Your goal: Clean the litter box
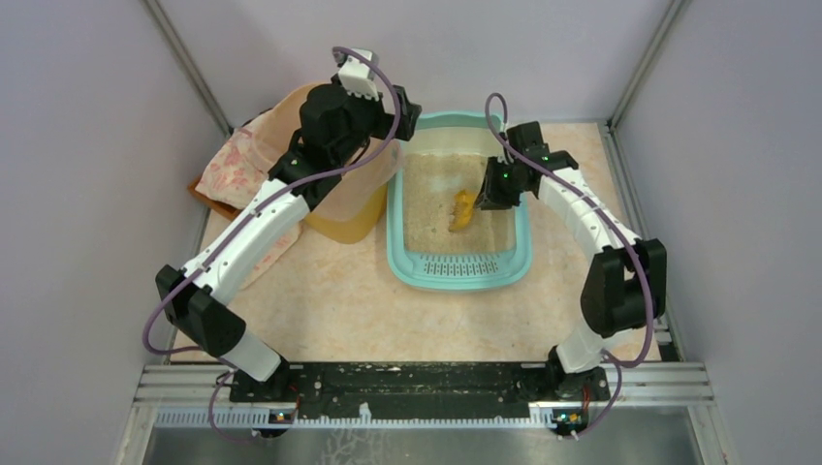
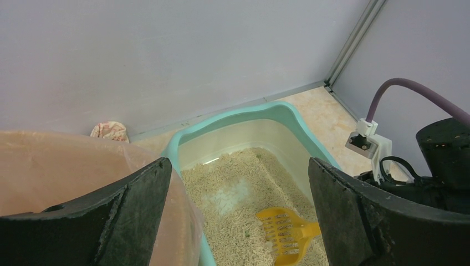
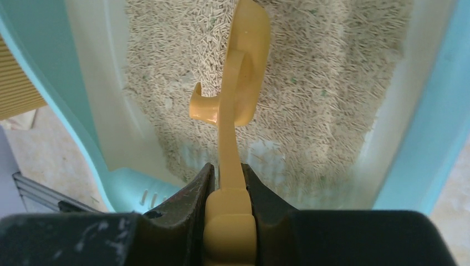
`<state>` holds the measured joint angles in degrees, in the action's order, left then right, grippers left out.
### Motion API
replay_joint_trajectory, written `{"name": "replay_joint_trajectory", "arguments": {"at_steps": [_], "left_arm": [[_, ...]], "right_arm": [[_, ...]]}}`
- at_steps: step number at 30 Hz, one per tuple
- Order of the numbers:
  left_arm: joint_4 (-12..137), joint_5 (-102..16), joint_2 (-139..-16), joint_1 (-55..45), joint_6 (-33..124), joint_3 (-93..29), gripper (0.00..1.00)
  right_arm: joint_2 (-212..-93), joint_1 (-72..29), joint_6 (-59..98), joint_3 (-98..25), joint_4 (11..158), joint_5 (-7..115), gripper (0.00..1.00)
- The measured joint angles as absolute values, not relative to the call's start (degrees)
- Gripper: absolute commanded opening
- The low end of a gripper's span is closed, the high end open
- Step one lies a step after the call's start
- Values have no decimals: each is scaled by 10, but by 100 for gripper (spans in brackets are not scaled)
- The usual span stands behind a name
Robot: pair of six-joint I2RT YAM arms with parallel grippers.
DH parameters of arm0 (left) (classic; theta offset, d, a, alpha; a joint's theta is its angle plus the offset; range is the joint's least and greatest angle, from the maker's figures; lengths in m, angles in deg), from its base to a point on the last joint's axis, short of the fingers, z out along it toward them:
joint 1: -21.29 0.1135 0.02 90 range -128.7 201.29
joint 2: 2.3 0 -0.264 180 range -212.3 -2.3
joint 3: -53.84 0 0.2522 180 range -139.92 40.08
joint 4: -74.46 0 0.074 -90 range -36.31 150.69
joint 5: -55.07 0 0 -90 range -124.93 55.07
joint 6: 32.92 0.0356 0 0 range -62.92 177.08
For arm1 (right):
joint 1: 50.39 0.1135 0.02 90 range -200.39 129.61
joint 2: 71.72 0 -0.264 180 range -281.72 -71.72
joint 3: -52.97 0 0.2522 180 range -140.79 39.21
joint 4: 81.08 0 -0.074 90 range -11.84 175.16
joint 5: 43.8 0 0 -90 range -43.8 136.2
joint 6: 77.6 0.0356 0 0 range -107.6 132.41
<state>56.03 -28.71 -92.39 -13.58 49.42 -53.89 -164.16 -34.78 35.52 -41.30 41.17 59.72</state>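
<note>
Right gripper (image 3: 227,173) clamps smooth yellow plastic scoop (image 3: 239,72) by its handle. Rounded teal plastic litter box (image 3: 422,111), granular beige fill, lies ahead of jaws. Left gripper (image 2: 238,166) gapes, empty.

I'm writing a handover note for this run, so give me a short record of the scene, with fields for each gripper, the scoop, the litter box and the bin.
left gripper: open, empty, above the bin's edge by the litter box
right gripper: shut on the scoop's handle
scoop: yellow, slotted, head over the litter
litter box: teal, beige litter inside, grille at the near end
bin: yellow, bag-lined, on the litter box's left side
</note>
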Motion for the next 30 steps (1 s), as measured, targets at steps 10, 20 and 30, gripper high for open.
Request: {"name": "replay_joint_trajectory", "arguments": {"at_steps": [10, 20, 30], "left_arm": [[560, -286, -924, -134, 497, -538, 98], [560, -288, -924, -133, 503, -538, 98], [560, -298, -924, -132, 505, -538, 98]], "right_arm": [[-1690, -359, 365, -385, 506, 718, 0], [-1759, -367, 350, -386, 558, 816, 0], [-1784, -371, 345, -386, 590, 903, 0]]}}
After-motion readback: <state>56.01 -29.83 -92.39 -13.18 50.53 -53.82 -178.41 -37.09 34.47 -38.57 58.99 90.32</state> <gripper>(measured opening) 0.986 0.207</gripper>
